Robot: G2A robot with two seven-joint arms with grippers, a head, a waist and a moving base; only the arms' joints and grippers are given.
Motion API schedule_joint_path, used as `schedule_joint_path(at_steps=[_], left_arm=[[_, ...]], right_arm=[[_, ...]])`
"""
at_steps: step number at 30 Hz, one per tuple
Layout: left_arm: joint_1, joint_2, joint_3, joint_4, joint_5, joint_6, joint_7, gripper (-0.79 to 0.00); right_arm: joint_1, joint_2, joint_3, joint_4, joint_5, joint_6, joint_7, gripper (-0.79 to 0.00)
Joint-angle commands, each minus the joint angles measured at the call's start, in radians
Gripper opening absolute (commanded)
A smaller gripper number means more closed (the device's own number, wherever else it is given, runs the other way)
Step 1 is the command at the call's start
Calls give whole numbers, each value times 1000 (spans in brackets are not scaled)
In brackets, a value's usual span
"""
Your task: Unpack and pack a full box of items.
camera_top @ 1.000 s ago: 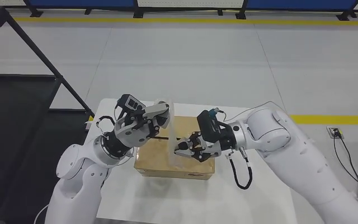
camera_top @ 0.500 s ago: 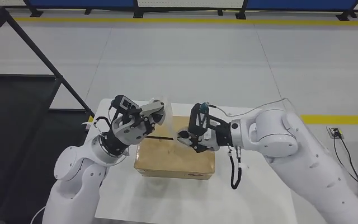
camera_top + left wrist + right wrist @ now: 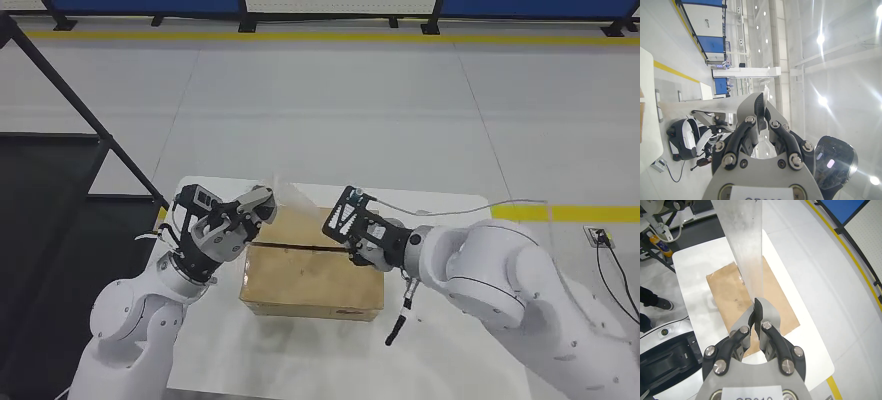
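A closed brown cardboard box [image 3: 312,278] lies on the white table [image 3: 450,330]. A long strip of clear tape [image 3: 747,247] stretches in the air above the box, between my two grippers. My left gripper [image 3: 262,198] is shut on one end of the tape [image 3: 706,106], its fingertips [image 3: 763,102] pinching the film. My right gripper [image 3: 335,225] is shut on the other end, above the right part of the box top. In the right wrist view its gripper [image 3: 755,303] hangs over the box top [image 3: 730,289].
A black frame [image 3: 60,90] stands left of the table. A person's shoes [image 3: 659,303] and an orange bottle [image 3: 659,244] are on the floor side beyond the table edge [image 3: 800,317]. The table around the box is bare.
The left gripper has drawn back to the left. The right gripper has moved over the box top toward its far edge. The tape now hangs taut between them.
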Motion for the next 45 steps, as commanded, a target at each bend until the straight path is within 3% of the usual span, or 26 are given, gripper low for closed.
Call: schedule_joint_path(at_steps=[1, 7, 21, 25, 33, 41, 45], left_arm=[[16, 3, -7, 3, 32, -4, 10, -785], [63, 8, -25, -1, 77, -9, 29, -785], [81, 11, -28, -9, 120, -13, 47, -785], [94, 12, -27, -14, 137, -6, 67, -785], [118, 20, -48, -11, 170, 27, 61, -785], [147, 26, -57, -12, 198, 40, 40, -785], [156, 27, -63, -7, 210, 30, 73, -785]], right_arm=[[3, -4, -17, -15, -47, 32, 24, -785], [11, -18, -63, -30, -106, 106, 92, -785], [8, -18, -64, -29, -107, 104, 87, -785], [7, -19, -89, -21, -154, 10, 99, -785], [132, -55, -192, 40, -176, -163, 232, -785], [245, -116, -311, 136, -193, -181, 300, -785], [249, -119, -315, 141, -191, -180, 302, -785]])
